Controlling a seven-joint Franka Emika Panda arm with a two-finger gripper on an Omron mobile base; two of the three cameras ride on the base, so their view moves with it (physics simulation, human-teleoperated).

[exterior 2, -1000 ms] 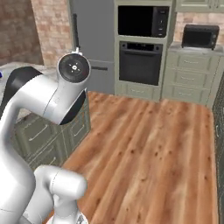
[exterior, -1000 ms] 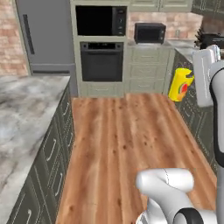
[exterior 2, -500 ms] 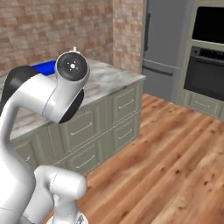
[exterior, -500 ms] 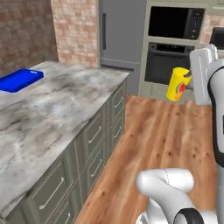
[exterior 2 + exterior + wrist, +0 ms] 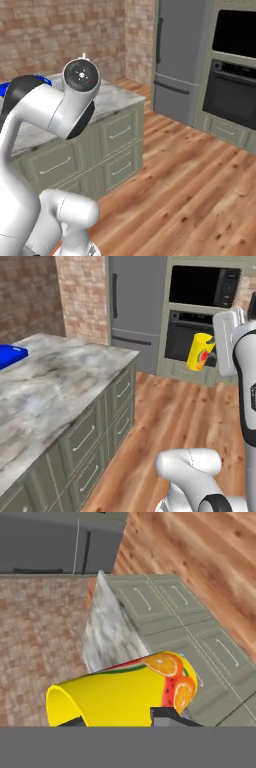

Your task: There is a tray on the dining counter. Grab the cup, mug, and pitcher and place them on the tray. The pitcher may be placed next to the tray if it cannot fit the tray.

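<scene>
The cup (image 5: 200, 352) is gripped by the fingers (image 5: 167, 716), which are closed on its yellow wall. In the left base view the cup is seen high in the air, just beside the white hand at the right, in front of the dark oven (image 5: 192, 340). It is tilted, with its open mouth turned up and toward the hand, and a red-orange fruit mark is shown on its side. In the hand view the cup (image 5: 125, 694) is lying across the bottom, its open rim at the left and the orange and watermelon picture at the right; two dark fingertips are pressed against it from below.

The tray (image 5: 9, 356) is placed on the surface (image 5: 55, 383) at the far left edge of the left base view, well apart from the cup. A small blue part of the tray (image 5: 4, 89) is also seen behind the arm in the right base view. Grey-green drawers (image 5: 89, 438) are found under the surface. A wooden floor (image 5: 190, 190) is spread between the surface and the grey fridge (image 5: 182, 60).
</scene>
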